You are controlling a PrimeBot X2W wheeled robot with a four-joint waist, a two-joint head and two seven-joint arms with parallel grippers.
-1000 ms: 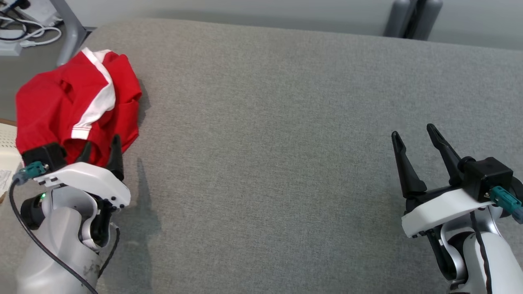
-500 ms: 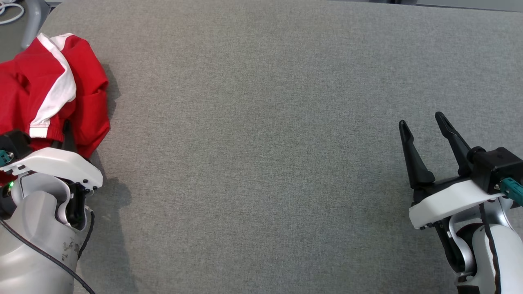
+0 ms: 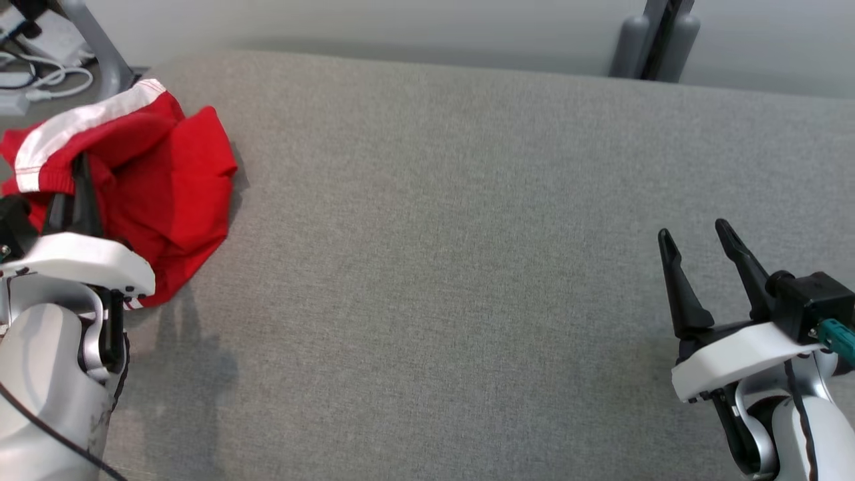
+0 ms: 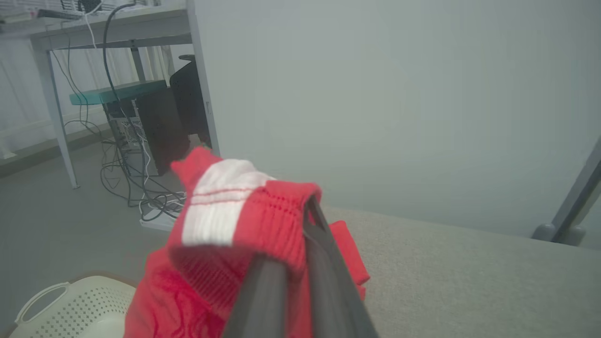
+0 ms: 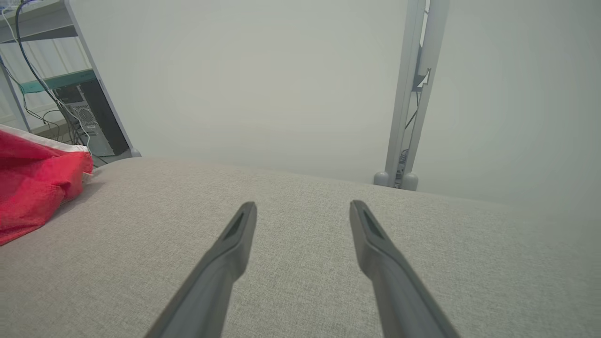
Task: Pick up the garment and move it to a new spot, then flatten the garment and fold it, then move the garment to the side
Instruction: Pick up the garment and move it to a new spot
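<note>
The left gripper [image 3: 72,190] is clamped on the ribbed, white-striped edge of the garment [image 3: 177,180], which sits bunched at the far left corner of the table [image 3: 434,267] with no clear long axis. The right gripper [image 3: 693,229] has its fingers apart.

At the lower middle we see our left tool [image 4: 293,249], its two dark fingers pinched together on the ribbed, white-striped hem of the red garment [image 4: 220,211]. The grey worktop [image 4: 469,281] spreads lower right, and a perforated cream basket [image 4: 70,305] sits lower left.

fingers [image 3: 674,284] long, black; wrist shells [image 3: 735,354] white; forearms [image 3: 40,374] silver; connector [image 3: 838,332] teal
</note>
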